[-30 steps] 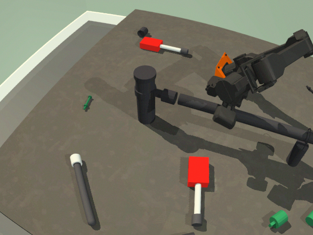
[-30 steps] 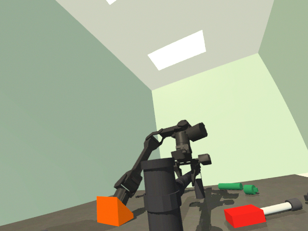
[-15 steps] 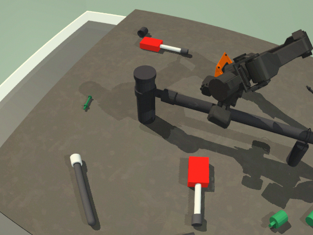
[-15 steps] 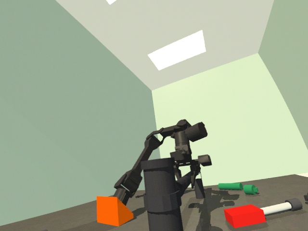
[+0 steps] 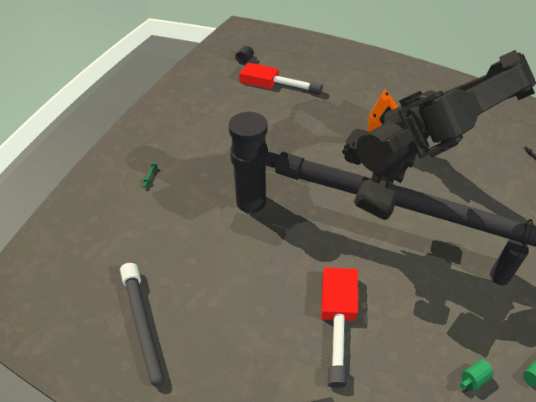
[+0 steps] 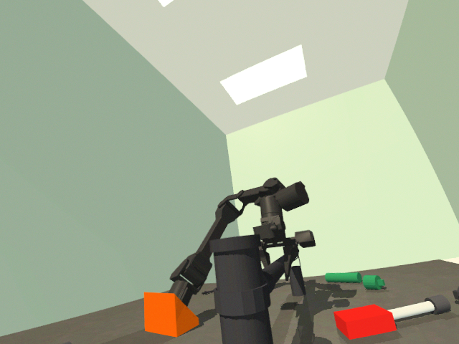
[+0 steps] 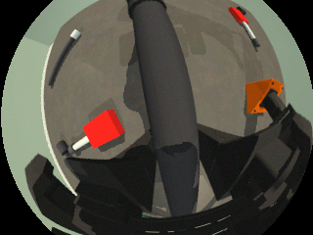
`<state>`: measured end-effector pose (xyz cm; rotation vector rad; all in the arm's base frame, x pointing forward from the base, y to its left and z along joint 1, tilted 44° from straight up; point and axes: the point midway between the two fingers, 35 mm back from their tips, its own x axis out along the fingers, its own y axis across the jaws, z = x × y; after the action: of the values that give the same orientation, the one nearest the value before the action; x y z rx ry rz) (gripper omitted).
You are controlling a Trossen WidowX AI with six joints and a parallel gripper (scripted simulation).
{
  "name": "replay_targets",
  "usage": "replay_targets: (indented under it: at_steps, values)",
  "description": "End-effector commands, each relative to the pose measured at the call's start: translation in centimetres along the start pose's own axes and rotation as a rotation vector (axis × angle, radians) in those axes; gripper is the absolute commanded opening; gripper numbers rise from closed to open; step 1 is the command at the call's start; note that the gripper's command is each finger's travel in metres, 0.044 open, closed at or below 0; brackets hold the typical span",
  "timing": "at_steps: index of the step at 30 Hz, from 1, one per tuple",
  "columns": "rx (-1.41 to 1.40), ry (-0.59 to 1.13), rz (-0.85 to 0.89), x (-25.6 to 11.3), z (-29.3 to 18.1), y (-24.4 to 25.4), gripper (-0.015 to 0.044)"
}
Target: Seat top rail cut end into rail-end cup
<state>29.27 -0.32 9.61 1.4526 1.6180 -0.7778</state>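
The big post [image 5: 250, 186] [image 6: 246, 329] stands upright with its cap [image 5: 248, 124] [image 6: 235, 245] on top. The brace band [image 6: 241, 302] is around its upper part, below the cap. The rail-end cup [image 5: 289, 165] [image 7: 147, 4] hangs on the band and points at the rail. The dark rail [image 5: 331, 175] [image 7: 168, 98] runs in line with the cup, its end inside the cup's mouth; the depth is hidden. The rail's far part passes through the wire loop [image 5: 528, 231] at the short post [image 5: 509, 261] [image 6: 297, 283]. My gripper [image 6: 277, 267] [image 7: 171, 127] is shut on the rail, mid-length, from above.
Red blocks with white handles lie in front [image 5: 339, 291] [image 6: 365, 321] [image 7: 104, 128] and behind the post [image 5: 260, 75] [image 7: 239, 15]. A white-capped dark rod [image 5: 142, 324] lies front left, a small green piece [image 5: 149, 175] left, green cylinders front right. The orange bracket [image 5: 380, 108] [image 6: 159, 314] is at the arm's base.
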Motion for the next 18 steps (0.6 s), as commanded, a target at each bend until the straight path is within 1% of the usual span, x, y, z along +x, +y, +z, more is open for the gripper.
replay_targets:
  at_steps: [1,18]
  values:
    - [0.002,-0.011,0.004,-0.15,0.42,-0.03,0.0]
    - [0.001,-0.006,0.002,-0.07,0.21,-0.01,0.0]
